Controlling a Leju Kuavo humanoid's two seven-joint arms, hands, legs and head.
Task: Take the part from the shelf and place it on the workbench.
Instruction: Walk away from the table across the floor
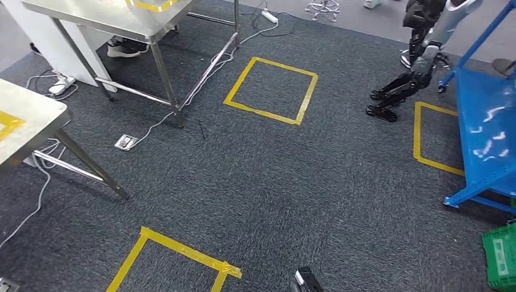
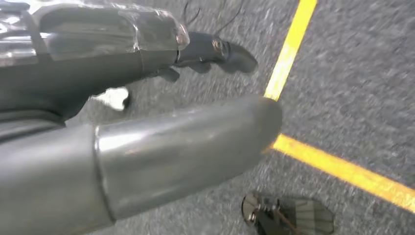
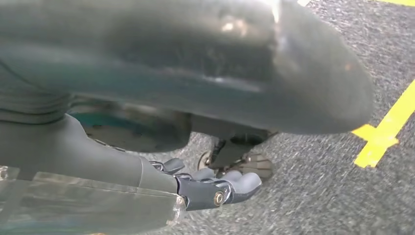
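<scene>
No legible writing; yellow tape squares (image 1: 271, 90)

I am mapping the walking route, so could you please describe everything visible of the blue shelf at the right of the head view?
The blue shelf stands at the right edge of the head view, cut off by the frame. It looks like painted metal: a glossy flat deck showing white glare, a slanted upright post rising at its far corner, and a low frame rail with a foot resting on the dark carpet. A yellow tape square lies on the floor beside it, and a green crate sits near its closest corner. Nothing is seen lying on the deck.
</scene>
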